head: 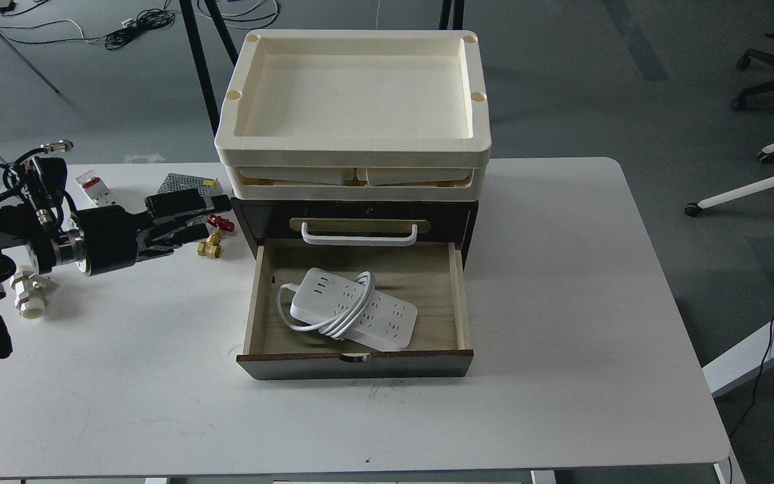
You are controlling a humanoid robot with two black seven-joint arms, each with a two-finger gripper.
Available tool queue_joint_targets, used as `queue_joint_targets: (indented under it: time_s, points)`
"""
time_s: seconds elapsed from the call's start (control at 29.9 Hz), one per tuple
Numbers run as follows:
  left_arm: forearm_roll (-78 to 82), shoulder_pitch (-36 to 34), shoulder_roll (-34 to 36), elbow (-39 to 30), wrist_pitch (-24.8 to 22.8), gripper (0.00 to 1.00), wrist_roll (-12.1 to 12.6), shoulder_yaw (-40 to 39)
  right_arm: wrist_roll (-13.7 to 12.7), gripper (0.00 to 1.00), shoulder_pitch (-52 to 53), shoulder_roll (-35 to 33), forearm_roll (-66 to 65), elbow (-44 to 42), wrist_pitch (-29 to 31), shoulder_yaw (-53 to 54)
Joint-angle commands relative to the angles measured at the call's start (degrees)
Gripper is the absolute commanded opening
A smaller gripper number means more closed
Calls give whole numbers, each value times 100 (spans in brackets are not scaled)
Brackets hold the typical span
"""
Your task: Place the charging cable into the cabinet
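Observation:
The charging cable point(353, 310), a flat white power strip with its cord looped over it, lies flat inside the pulled-out lower drawer point(353, 363) of the dark brown cabinet point(353, 215). The upper drawer is closed, with a white bar handle point(359, 235). My left gripper point(193, 216) is open and empty, just left of the cabinet, above the table. It touches neither the cable nor the drawer. My right gripper is out of view.
Cream plastic trays point(353, 144) are stacked on the cabinet. Left of it lie a metal mesh power supply point(189, 183), a brass valve with red handle point(212, 238), a small white breaker point(95, 188) and a white pipe fitting point(27, 296).

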Motion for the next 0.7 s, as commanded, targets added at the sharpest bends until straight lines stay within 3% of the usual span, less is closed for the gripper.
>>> queue_joint_targets:
  time_s: [0.0, 0.13, 0.47, 0.67]
  points:
    - [-688, 141, 269, 239, 1, 99, -2, -40, 1, 99, 9, 2, -1, 45, 0, 46]
    - [-1900, 123, 507, 326, 1, 99, -2, -346, -8, 99, 132, 37, -1, 89, 0, 116]
    - [-4443, 71, 210, 1407, 1, 99, -2, -2728, 1, 100, 878, 282, -1, 818, 0, 134]
    - [-4505, -70, -309, 1434, 1, 99, -2, -2809, 1, 100, 1099, 749, -45, 1021, 0, 266]
